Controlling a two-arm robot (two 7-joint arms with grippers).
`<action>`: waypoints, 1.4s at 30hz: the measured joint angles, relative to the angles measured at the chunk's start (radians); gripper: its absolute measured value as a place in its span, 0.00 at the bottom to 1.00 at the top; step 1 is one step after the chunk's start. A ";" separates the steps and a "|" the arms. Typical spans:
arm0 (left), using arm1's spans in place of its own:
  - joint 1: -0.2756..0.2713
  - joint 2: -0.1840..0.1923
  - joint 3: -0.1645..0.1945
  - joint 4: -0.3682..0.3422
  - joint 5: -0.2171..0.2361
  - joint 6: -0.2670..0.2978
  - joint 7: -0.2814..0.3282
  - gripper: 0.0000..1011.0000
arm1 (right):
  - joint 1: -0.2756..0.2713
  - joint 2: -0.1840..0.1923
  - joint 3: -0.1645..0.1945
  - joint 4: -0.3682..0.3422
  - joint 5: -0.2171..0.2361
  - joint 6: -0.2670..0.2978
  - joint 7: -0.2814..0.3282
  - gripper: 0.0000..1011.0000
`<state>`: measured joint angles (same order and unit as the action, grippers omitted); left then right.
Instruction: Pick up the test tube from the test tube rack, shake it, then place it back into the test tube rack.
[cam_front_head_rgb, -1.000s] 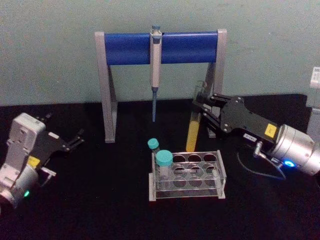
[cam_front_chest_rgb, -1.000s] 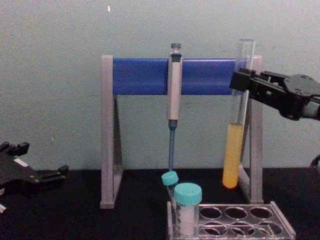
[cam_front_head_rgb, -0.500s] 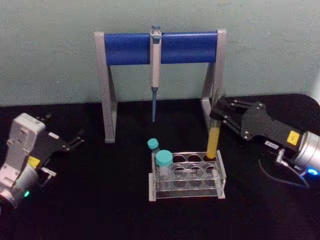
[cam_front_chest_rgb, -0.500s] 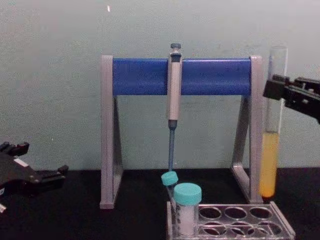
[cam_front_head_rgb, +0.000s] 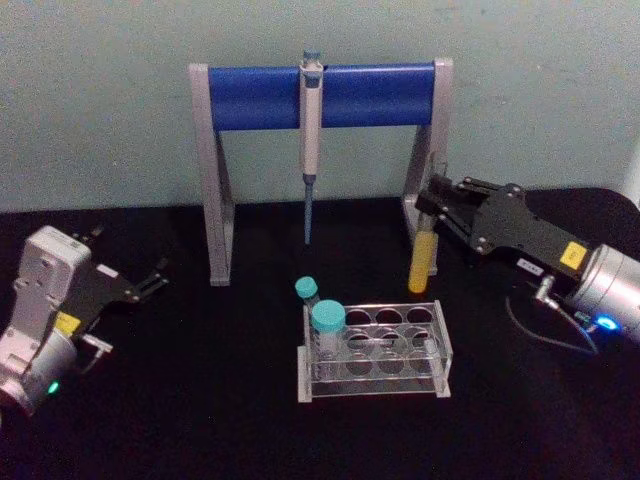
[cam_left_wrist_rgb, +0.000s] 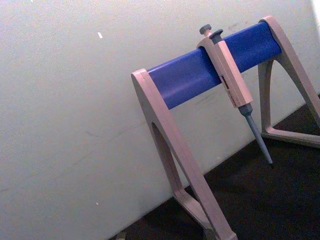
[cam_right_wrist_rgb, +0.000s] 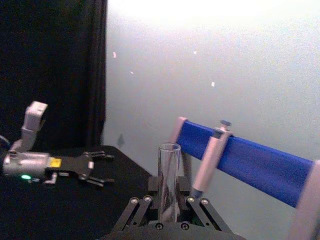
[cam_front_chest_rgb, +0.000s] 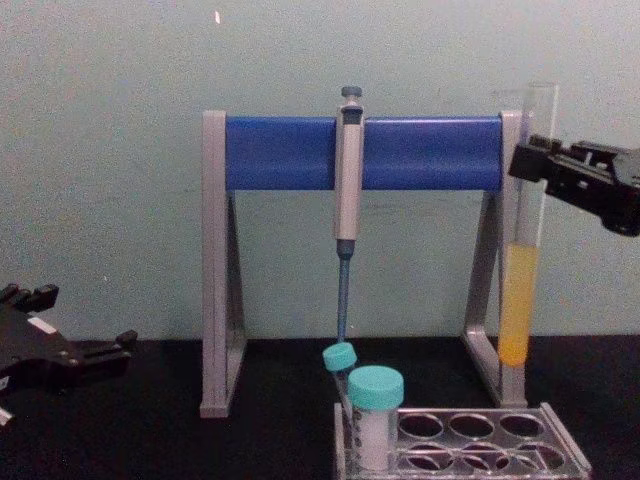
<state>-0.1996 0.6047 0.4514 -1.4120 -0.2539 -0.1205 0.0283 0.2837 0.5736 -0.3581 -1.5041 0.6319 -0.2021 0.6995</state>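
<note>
**One tube out of the rack, not yet put back**

The test tube (cam_front_head_rgb: 423, 262) hangs upright in the air with yellow liquid in its lower part. It is clear of the test tube rack (cam_front_head_rgb: 441, 345), up and behind the rack's right rear corner, and it sits in front of the right leg of the pipette stand (cam_front_head_rgb: 260, 97). In the chest view its round bottom is well above the rack's top plate.

The right hand (cam_front_head_rgb: 432, 205) reaches in from the right and is clamped on the bare glass near the tube's open top.

The lift looks done. Whether the shake is under way or finished is hard to judge from one moment. What is left is to bring the tube over a free hole, lower it in and let go.

Two teal-capped tubes (cam_front_head_rgb: 328, 320) stand at the rack's left end, and the right-hand holes look free.

The left hand (cam_front_head_rgb: 150, 280) rests low over the worktop (cam_front_head_rgb: 200, 410) at the far left, with its fingers spread and empty.
</note>
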 joint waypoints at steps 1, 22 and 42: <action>0.000 0.000 0.000 0.000 0.000 0.000 0.000 0.99 | 0.005 -0.007 -0.005 0.007 0.005 -0.002 0.013 0.23; 0.000 0.000 0.000 0.000 0.000 0.000 0.000 0.99 | 0.024 -0.022 -0.039 0.087 0.078 -0.011 0.111 0.23; 0.000 0.000 0.000 0.000 0.000 0.000 0.000 0.99 | 0.076 -0.062 -0.073 0.201 0.072 -0.019 0.136 0.23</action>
<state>-0.1996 0.6047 0.4514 -1.4120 -0.2539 -0.1205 0.0283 0.3600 0.5113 -0.4307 -1.3027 0.7035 -0.2213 0.8358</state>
